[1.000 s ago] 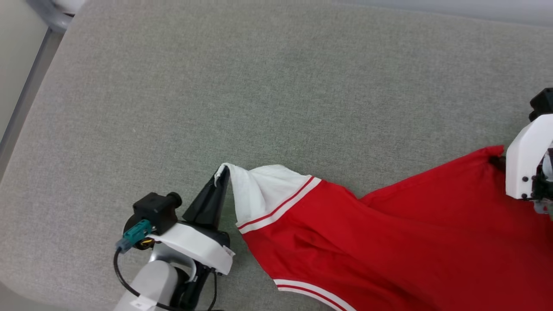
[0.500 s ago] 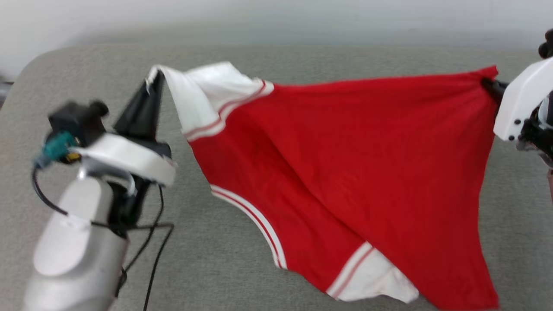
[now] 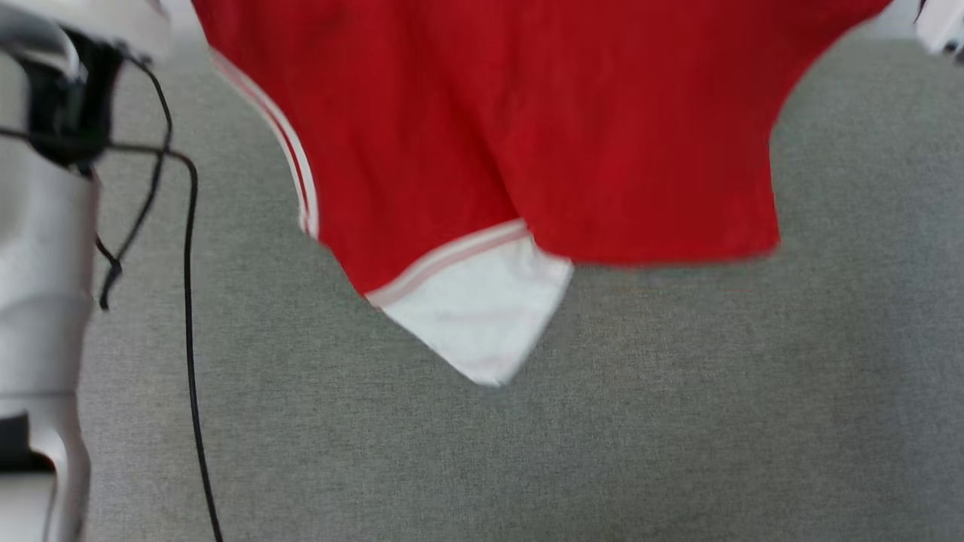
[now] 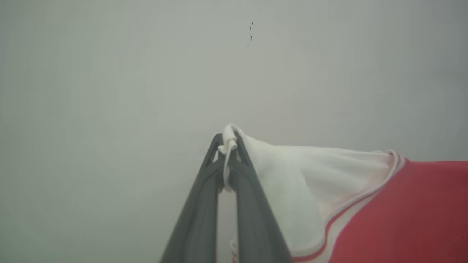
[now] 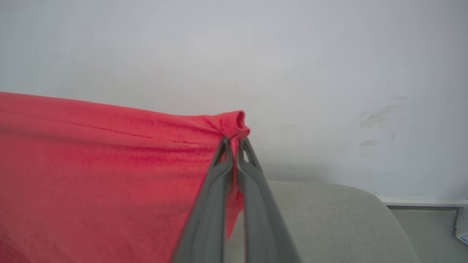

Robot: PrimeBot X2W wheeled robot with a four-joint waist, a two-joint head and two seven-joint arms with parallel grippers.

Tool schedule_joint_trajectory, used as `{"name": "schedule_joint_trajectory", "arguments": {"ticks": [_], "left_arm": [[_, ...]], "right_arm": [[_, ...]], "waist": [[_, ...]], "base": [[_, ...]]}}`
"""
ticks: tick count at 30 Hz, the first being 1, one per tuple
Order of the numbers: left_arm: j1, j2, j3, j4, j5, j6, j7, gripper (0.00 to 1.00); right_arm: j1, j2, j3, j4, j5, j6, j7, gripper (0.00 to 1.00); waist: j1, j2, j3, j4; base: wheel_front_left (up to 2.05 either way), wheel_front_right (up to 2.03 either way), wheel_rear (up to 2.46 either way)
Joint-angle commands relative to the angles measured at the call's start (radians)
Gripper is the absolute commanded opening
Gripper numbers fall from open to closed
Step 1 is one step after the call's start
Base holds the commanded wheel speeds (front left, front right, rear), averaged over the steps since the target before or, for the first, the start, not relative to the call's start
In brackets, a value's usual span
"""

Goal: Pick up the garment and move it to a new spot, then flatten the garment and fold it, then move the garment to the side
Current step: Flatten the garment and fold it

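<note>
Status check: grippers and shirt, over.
Left gripper shut on white sleeve tip, right gripper on red corner. Shirt hangs spread between them over cushion. Cable by left arm, clear of shirt.

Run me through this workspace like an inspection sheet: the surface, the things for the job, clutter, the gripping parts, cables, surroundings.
Surface: grey fabric surface, with a rounded corner in the right wrist view.
Job's things: red shirt held up and spread between both arms; one white sleeve hangs lowest. The head view is blurred.
Clutter: nothing seen.
End effectors: left end effector shut on the edge of the other sleeve; right end effector shut on a bunched red corner of the shirt.
Cables: black cable hangs loose beside the left arm.
Surroundings: pale wall with faint scuff marks.
</note>
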Motion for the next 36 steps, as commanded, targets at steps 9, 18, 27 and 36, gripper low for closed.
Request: {"name": "schedule_joint_trajectory", "arguments": {"ticks": [9,18,27,36], "left_arm": [[-0.363,0.059,-0.002,0.154,0.031,-0.002,0.001,0.00],[-0.589,0.091,-0.002,0.301,0.032,-0.003,-0.023,0.00],[-0.572,0.079,-0.044,0.407,-0.034,-0.009,-0.079,0.00],[-0.370,0.090,-0.172,0.342,-0.187,-0.009,-0.112,0.00]], "right_arm": [[-0.277,-0.014,-0.068,0.014,-0.090,-0.002,-0.131,0.00],[-0.470,0.013,-0.053,0.069,-0.115,-0.002,-0.214,0.00],[-0.513,0.049,0.023,0.228,-0.071,-0.002,-0.303,0.00],[-0.400,0.051,0.160,0.337,0.030,-0.001,-0.386,0.00]], "waist": [[0.0001,0.0000,0.178,0.001],[0.0001,0.0000,0.343,0.006],[0.0001,0.0000,0.431,0.007],[0.0001,0.0000,0.408,0.018]], "base": [[0.00,0.00,0.00],[0.00,0.00,0.00],[0.00,0.00,0.00],[0.00,0.00,0.00]]}}
